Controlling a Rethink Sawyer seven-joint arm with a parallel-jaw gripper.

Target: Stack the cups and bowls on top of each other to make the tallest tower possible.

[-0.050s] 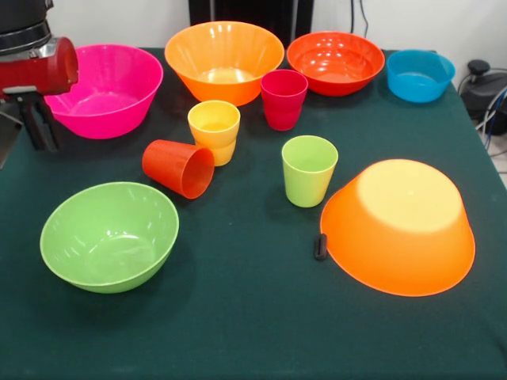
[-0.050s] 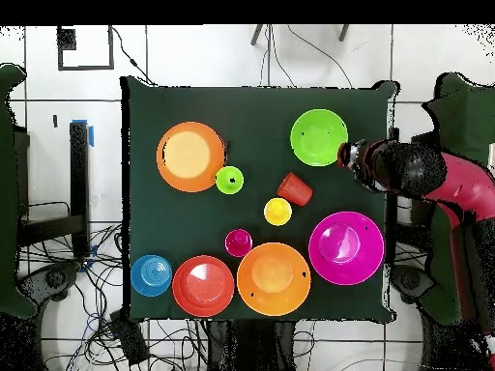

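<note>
- Dark green cloth counter [image 1: 238, 317] against a white wall, cables on the floor around it in the overhead view
- Progress: essentially nothing stacked; every bowl sits alone, no tower begun
- Large pink glossy plastic bowl [image 1: 107, 89], upright, far left in the front view, just beside the arm
- Large orange flared plastic bowl [image 1: 224, 59], upright at the back centre; a second large orange plastic bowl [image 1: 400, 226] lies upside down, near right, a likely base
- Medium red-orange glossy bowl [image 1: 336, 62] and small blue plastic bowl [image 1: 420, 74] upright at the back right, apart from each other
- Medium lime green plastic bowl [image 1: 109, 235] upright, near left, empty
- Cups: yellow tapered plastic cup [image 1: 214, 131] upright, possibly two nested, a seam shows near its base; orange-red plastic cup [image 1: 179, 168] lies on its side touching it; crimson plastic cup [image 1: 283, 99] and lime green plastic cup [image 1: 308, 169] upright, standing separately
- Small black object [image 1: 320, 246] lies at the inverted bowl's rim, identity unclear
- Left to do, by my judgement: all the stacking
- Red and black robot gripper [image 1: 36, 119] hangs at the counter's edge, holding nothing; jaws: cannot tell open or closed
- Front view only: the inverted bowl's domed underside
- Overhead view only: full arm [image 2: 425, 174] reaching in beside the green bowl, true spacing of the bowls, cable clutter off the counter
</note>
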